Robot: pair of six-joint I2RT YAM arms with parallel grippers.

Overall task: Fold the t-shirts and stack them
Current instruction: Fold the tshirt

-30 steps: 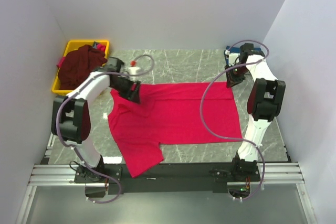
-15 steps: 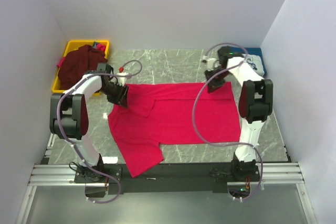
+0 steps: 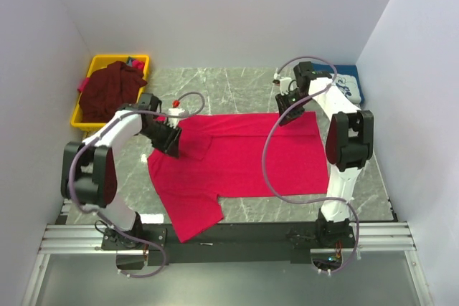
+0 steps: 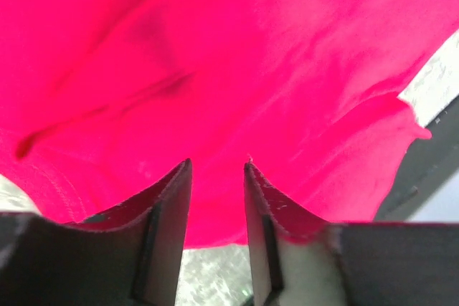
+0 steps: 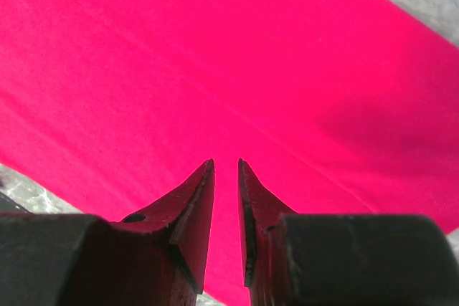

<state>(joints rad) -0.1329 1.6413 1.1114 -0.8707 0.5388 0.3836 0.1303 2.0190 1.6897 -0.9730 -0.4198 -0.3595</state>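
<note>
Red t-shirt [image 3: 244, 159] lies spread beneath left fingers [image 4: 168, 198] and right fingers [image 5: 197, 198].

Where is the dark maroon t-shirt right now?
In the top view, the dark maroon cloth t-shirt lies heaped in the yellow plastic bin at far left, beyond the left gripper.

Plain white walls [image 3: 229, 12] are closing in the scene at the back, L & R of frame. A grey-green marble-look table [image 3: 244, 84] is filling the centre under soft, even light. Alu rails [image 3: 229, 238] are running across the bottom; a yellow bin [image 3: 100, 59] is sitting upper left.
</note>
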